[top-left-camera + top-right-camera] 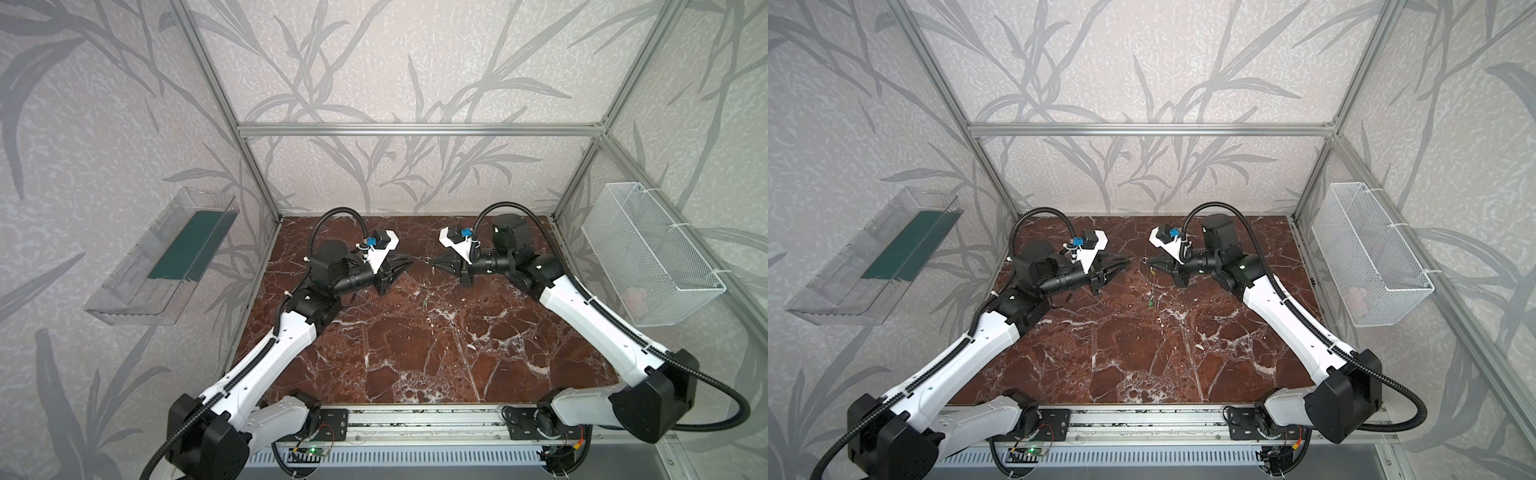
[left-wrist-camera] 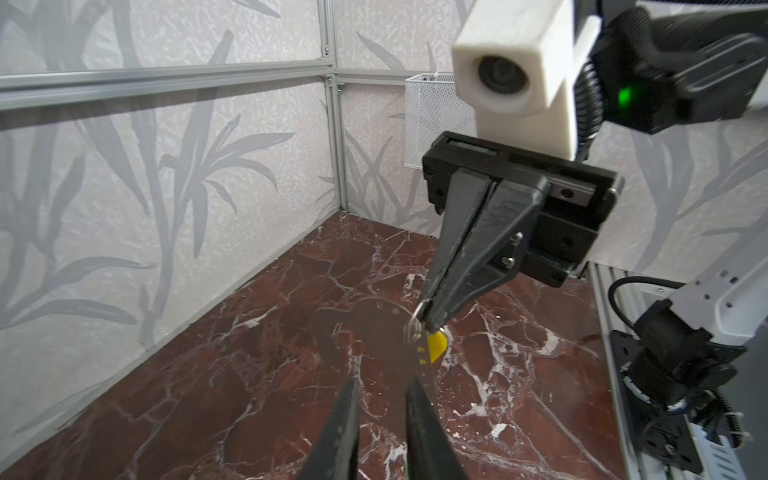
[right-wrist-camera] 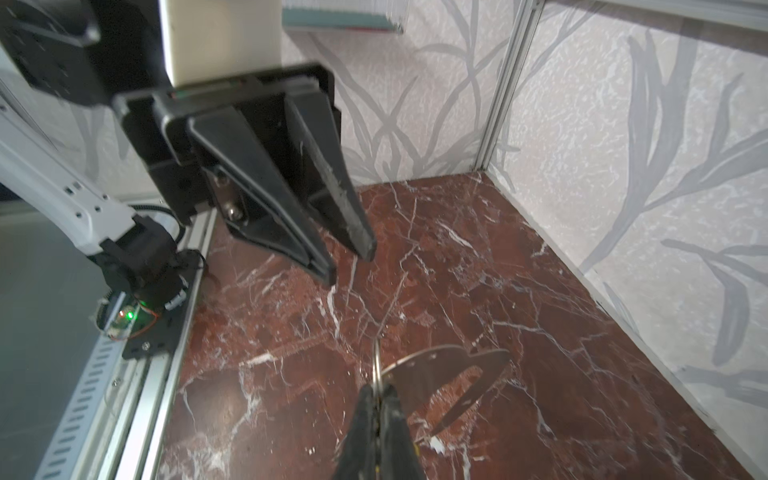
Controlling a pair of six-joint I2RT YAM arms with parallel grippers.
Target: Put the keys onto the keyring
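The marble tabletop [image 1: 415,365] is nearly bare, so the arms meet in the air above its far half, where each wrist camera faces the other arm's gripper. On the side walls, a wire basket [image 1: 665,257] on the right and a clear bin [image 1: 158,257] on the left hang well away from the work and block nothing.

The right gripper [image 1: 434,263] is closed tight on a wire ring [image 2: 415,324]. Held this way, the work probably hangs free and side-on to the other arm. The left gripper [image 3: 349,264] points at it from just beside, its jaws a little apart and holding nothing; I judge it is either just off the work or lining up for a pinch.

The keyring [image 3: 415,380] hangs from that ring, clear of the tabletop, with its flat face tilted. The yellow key [image 2: 437,347] hangs beside it from the same ring and seems to be already threaded on.

A small green speck, probably the green key [image 1: 424,305], appears to hang in the air below the grippers. Nothing covers it. The hanging plate could swing into the way during a reach.
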